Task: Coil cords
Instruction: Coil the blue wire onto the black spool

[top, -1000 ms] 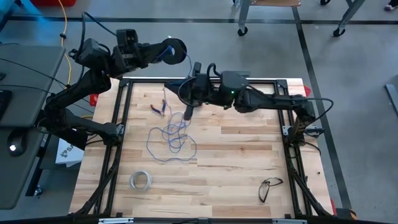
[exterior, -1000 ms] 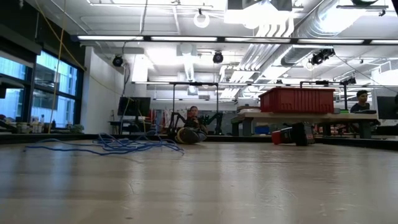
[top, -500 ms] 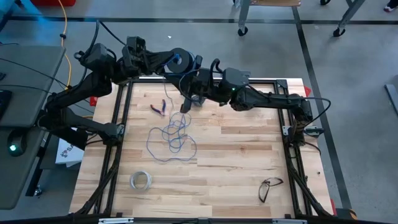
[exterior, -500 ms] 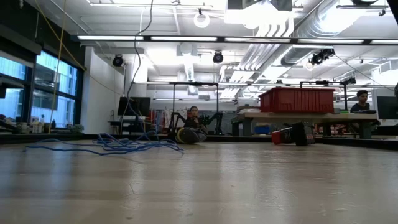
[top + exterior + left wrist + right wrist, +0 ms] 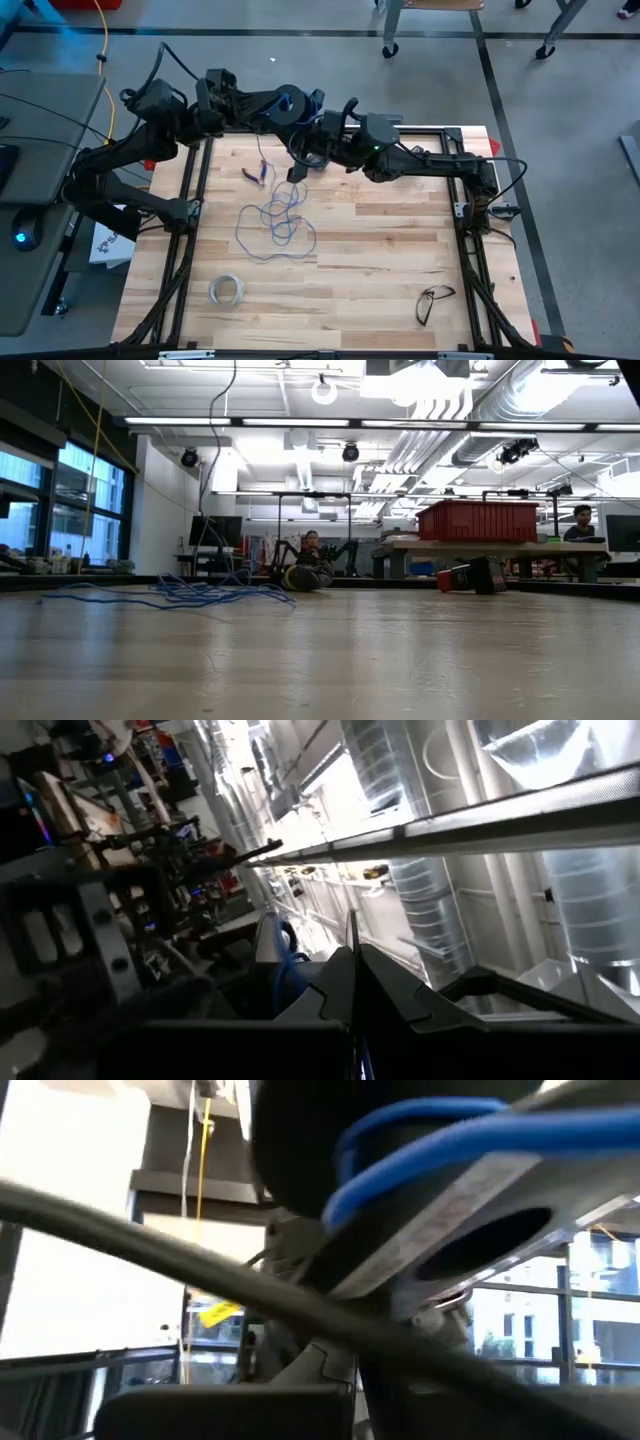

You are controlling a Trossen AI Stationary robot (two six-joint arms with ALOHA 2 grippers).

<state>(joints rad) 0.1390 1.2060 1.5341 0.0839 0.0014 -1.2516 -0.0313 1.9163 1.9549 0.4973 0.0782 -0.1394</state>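
Wire is lying mostly in a loose tangle mid-bench, one strand rising to the dark spool that the left gripper is pinching at the far edge. The right gripper, jaws pressed together, is crowding it; judging so, loops may be snagging the pliers or knotting.

Both arms are stretched toward the table's far edge. The left gripper is clamped, and the right gripper, apparently pointed sideways and somewhat up, is closed too.
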